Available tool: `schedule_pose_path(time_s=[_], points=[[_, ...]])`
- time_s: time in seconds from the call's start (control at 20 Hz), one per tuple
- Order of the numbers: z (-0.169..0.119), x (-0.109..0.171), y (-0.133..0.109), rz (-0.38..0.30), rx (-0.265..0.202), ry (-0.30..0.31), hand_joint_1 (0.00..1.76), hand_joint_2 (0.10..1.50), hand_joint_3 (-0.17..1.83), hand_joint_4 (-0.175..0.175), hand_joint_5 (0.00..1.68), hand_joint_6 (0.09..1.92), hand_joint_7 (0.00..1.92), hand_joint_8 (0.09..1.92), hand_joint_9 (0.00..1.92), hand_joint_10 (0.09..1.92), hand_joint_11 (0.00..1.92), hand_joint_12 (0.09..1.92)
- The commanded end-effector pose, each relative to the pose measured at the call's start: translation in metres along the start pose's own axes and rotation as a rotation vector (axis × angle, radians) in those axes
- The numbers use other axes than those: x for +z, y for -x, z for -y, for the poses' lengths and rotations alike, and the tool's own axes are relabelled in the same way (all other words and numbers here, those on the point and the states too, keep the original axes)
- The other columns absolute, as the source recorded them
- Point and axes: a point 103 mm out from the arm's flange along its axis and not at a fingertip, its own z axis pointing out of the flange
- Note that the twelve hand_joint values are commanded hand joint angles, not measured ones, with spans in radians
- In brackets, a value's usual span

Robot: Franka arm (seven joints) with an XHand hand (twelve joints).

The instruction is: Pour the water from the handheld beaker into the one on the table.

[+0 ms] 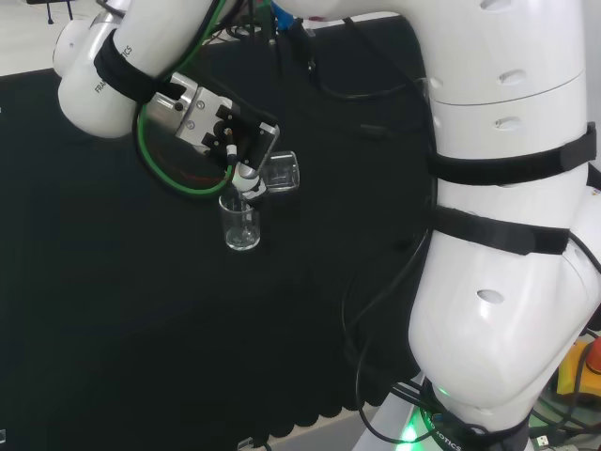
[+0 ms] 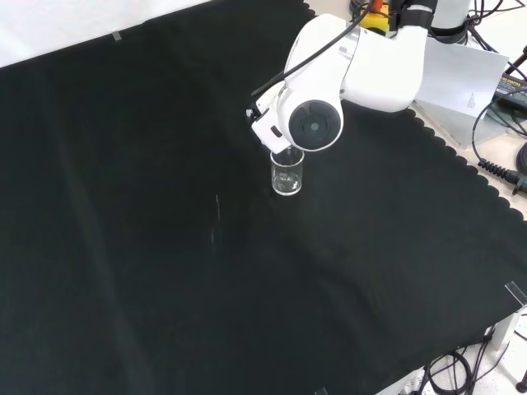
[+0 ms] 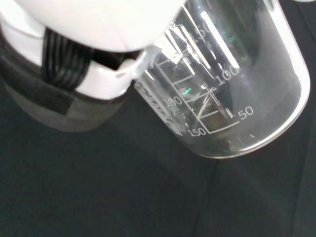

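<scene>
In the head view my hand [image 1: 228, 134] is shut on a clear beaker [image 1: 281, 173], which lies tipped on its side above the cloth. Its mouth points down toward a second clear beaker [image 1: 241, 224] standing upright on the black cloth just below and to the left. In the front view the standing beaker [image 2: 286, 175] sits right under the arm's white link with the round grey cap [image 2: 314, 124], which covers the hand. The wrist view shows the held beaker [image 3: 237, 74] large and tilted, a white finger [image 3: 111, 81] against its wall. I cannot tell how much water either beaker holds.
The arm's big white links [image 1: 507, 216] take up the right of the head view. A green cable [image 1: 164, 169] loops under the wrist. The black cloth [image 2: 148, 247] lies broad and flat, with its scalloped edge [image 2: 461, 156] at the front view's right.
</scene>
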Motion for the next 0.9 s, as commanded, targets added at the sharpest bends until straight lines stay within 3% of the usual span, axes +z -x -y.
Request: schedule_pose_path(time_s=[0.05,0.9], points=[[0.0,-0.0007,-0.0004,0.007,0.002,-0.006,1.15,0.6,0.84,0.018,1.18,0.92,1.5,0.84,1.62,0.71,1.26,0.71],[0.0018,-0.0047,-0.0026,0.03,0.008,-0.024,1.15,0.6,0.85,0.018,1.18,0.93,1.5,0.84,1.61,0.71,1.26,0.71]])
